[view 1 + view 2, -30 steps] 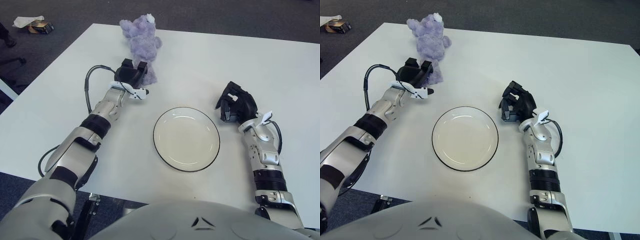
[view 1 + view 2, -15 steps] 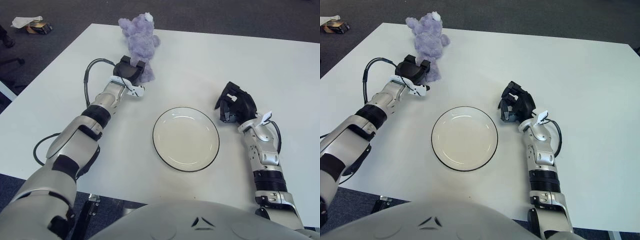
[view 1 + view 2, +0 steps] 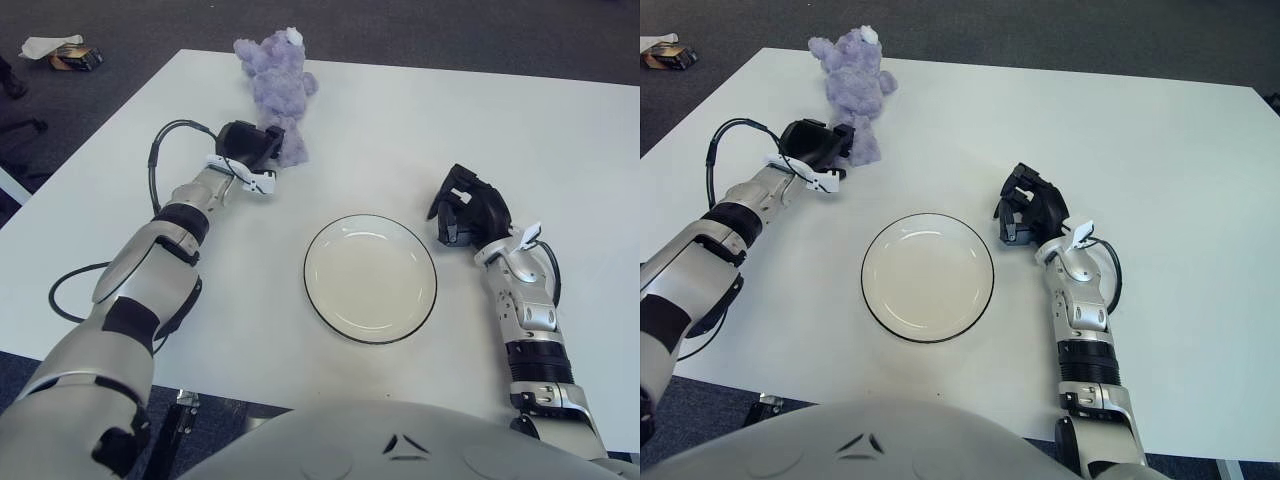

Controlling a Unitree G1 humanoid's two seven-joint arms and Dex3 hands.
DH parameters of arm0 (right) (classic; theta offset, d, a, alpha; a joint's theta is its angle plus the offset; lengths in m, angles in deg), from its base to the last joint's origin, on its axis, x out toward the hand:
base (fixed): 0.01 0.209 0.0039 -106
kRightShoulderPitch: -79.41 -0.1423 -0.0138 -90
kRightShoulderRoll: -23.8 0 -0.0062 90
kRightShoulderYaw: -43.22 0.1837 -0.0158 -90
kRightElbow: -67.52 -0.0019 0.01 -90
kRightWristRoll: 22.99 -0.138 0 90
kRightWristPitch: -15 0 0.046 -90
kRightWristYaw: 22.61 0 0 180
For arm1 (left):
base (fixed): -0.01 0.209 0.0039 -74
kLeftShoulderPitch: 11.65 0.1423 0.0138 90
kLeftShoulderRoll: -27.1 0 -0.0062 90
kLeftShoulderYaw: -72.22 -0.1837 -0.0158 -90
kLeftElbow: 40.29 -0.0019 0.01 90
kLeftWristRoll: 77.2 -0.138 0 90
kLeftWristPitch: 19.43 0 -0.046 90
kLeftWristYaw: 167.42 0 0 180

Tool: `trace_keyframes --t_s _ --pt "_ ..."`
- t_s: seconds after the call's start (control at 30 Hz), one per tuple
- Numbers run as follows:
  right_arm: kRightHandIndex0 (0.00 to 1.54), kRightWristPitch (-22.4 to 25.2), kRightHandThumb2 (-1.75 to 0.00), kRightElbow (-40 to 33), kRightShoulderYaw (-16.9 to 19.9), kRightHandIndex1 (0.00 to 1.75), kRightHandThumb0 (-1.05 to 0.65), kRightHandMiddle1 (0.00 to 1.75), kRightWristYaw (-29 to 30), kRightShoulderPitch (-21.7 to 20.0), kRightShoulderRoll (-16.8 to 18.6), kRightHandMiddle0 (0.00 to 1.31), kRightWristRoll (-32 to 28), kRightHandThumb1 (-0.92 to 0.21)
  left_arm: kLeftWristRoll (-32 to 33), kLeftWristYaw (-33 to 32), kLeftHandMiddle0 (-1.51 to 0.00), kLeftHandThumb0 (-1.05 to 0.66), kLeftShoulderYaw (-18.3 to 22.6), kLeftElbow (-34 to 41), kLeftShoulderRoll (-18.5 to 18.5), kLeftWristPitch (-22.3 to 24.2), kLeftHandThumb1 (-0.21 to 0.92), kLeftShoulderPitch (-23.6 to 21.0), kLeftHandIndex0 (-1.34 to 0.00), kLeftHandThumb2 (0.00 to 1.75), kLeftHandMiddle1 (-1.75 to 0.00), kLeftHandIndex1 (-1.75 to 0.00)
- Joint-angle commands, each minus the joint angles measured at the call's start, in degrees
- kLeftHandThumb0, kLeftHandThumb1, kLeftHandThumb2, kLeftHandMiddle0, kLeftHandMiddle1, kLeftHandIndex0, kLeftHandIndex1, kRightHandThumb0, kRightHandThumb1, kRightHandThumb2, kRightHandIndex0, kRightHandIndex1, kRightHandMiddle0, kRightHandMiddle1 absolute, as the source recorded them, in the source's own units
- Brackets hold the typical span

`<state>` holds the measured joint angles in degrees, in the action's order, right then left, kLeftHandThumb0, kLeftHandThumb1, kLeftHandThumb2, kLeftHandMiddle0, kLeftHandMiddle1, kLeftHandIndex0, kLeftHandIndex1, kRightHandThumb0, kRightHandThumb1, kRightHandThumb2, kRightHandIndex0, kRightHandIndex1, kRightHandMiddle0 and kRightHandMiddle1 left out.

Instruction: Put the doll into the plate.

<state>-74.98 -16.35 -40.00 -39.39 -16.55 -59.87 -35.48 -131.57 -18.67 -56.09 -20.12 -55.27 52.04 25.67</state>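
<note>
Left eye view: the purple doll (image 3: 276,75) sits upright in the upper left of the frame, near the far edge of the white table (image 3: 420,120). The left hand (image 3: 248,148) is pressed against the doll's lower body from the near left side; its fingers reach toward the plush, but I cannot tell whether they have closed on it. The empty plate (image 3: 370,278) lies at center frame, well apart from the doll, so the doll has yet to be lifted and carried down and to the right. The right hand (image 3: 468,207) shows just right of the plate, fingers curled and holding nothing, likely kept clear of the drop spot.

Right eye view: the same layout, shifted left. The doll sits at upper left with the left hand at its base, and the plate is below center. A black cable (image 3: 725,140) loops off the left wrist.
</note>
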Motion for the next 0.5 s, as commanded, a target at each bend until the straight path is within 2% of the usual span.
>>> trace_keyframes --t_s 0.0,0.3,0.47 --pt "0.61 2.30 -1.50 2.29 -0.37 1.75 -0.01 1.75 -0.24 3.32 0.13 0.60 0.13 -0.16 -1.84 -1.08 -1.02 0.00 -2.82 -2.76 -0.09 -1.25 -0.11 3.56 -0.71 1.71 -1.49 -1.75" --pt "0.61 2.40 -1.50 2.10 -0.38 1.75 -0.01 1.75 -0.23 3.40 0.15 0.60 0.18 -0.16 -1.76 -3.21 -0.91 0.00 -4.71 -3.48 0.58 -3.03 -0.07 3.15 -0.68 1.75 -1.71 -1.75" --pt "0.61 2.51 -1.49 1.90 -0.56 1.75 -0.01 1.75 -0.16 3.45 -0.02 0.60 0.52 -0.17 -1.10 -3.45 -0.92 0.00 -4.65 -2.78 0.79 -3.81 -0.08 3.26 -0.69 1.75 -1.68 -1.75"
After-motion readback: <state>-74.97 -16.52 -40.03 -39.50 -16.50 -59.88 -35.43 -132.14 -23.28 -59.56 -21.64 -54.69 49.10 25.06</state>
